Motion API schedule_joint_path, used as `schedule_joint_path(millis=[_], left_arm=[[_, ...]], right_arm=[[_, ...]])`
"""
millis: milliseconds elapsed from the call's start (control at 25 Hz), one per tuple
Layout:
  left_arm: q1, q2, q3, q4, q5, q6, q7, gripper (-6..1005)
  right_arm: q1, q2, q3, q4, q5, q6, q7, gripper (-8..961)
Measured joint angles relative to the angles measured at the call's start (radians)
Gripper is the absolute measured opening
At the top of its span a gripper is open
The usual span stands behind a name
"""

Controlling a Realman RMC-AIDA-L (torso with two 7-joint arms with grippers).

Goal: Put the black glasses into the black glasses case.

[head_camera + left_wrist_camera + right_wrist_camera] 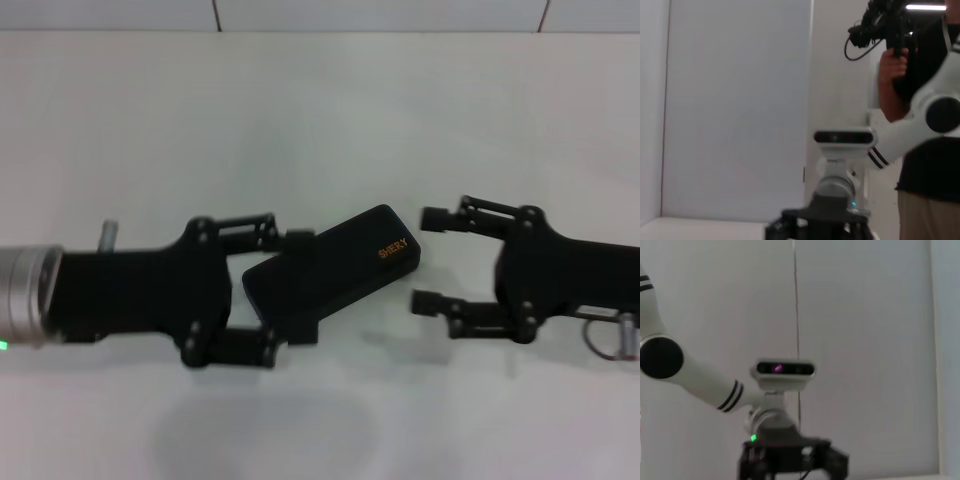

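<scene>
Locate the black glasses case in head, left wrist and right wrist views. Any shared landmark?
Head view: black glasses case lies shut and slanted on the white table, centre of frame, its near-left end between the left gripper fingers; the right gripper is open just past its far end.
Left wrist view: not in it.
Right wrist view: not in it.
Shared landmark: only the two wrist views share one, the robot's head camera.

We see a white table meeting a pale wall at 12 o'clock; a person stands at 3 o'clock.
</scene>
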State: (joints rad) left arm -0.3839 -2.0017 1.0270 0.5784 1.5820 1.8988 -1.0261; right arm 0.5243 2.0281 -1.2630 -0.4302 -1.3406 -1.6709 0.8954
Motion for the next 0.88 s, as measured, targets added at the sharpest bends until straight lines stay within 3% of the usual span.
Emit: schedule_joint_path(millis=[240,880], left_arm=[[0.027,-0.005,-0.003,0.0,0.032,0.002,0.023,767],[0.025,-0.002,-0.017,-0.001,0.026,0.0,0.047,767]], right_arm=[[0.058,0.0,-0.107,0.09,0.131,0.06,-0.092,789],[0.062,0.0,-0.13,0.082,0.14,0.08,-0.101,791]])
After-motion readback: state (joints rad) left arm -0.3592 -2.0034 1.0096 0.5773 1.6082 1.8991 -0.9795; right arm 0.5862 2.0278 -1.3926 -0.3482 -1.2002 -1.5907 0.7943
